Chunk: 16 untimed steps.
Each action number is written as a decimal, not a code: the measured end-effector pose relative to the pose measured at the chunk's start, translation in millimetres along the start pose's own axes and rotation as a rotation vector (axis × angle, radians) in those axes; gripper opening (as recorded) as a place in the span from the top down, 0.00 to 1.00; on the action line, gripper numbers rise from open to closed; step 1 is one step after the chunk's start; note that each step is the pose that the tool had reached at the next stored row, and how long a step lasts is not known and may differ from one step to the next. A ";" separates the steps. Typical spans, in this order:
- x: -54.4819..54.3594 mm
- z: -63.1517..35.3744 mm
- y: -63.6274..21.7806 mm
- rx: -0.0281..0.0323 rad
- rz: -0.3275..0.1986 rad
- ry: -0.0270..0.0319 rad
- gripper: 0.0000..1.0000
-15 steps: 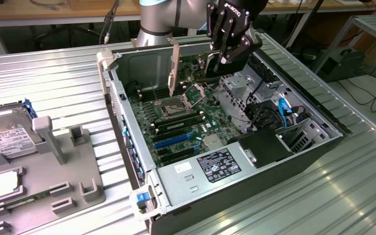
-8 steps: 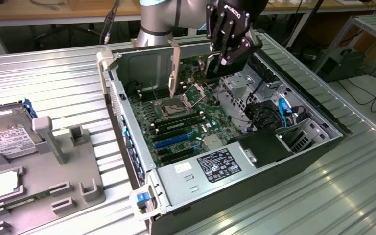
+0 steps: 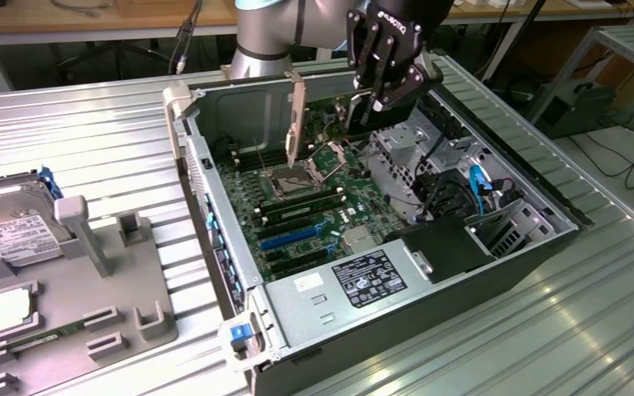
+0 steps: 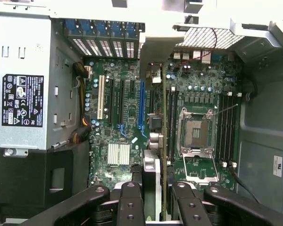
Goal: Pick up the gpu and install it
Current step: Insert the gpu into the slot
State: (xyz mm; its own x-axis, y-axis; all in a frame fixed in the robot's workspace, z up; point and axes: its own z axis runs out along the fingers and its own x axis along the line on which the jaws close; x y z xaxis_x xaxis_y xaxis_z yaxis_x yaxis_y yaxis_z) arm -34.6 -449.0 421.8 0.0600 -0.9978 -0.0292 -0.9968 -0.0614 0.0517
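The black jointed gripper point(image 3: 366, 103) pinches the gpu point(image 3: 294, 115), a thin, flat, dark card with a long shiny metal strip. Its fingers point(image 4: 130, 202) are close together. The card stands on edge above the bumpy green board point(image 3: 306, 198) inside the open grey metal computer box point(image 3: 191, 148).

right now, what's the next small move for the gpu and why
Probably a small sideways nudge toward the blue slot before lowering. The gripper is shut on the gpu, which hangs above the board. In the wrist view its edge appears to run between the blue slot and the cpu socket rather than over the slot, though the angle may exaggerate that.
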 end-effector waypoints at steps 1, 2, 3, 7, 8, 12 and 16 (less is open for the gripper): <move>0.0 0.5 -0.2 0.0000 -0.004 0.0002 0.71; 0.0 0.8 -0.3 -0.0001 -0.006 0.0003 0.71; 0.1 1.0 -0.5 -0.0002 -0.009 0.0004 0.71; 0.1 2.3 -0.7 -0.0005 -0.018 0.0009 0.71; 0.1 3.1 -0.7 -0.0005 -0.020 0.0010 0.71; 0.3 9.6 -1.1 -0.0003 -0.013 0.0006 0.71; 0.5 16.8 -1.5 0.0005 0.017 -0.0001 0.71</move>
State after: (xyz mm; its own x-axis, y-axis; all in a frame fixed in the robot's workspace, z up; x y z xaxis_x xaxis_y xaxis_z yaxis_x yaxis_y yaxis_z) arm -34.0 -449.0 404.9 0.0427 -0.9987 -0.0285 -0.9977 -0.0441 0.0518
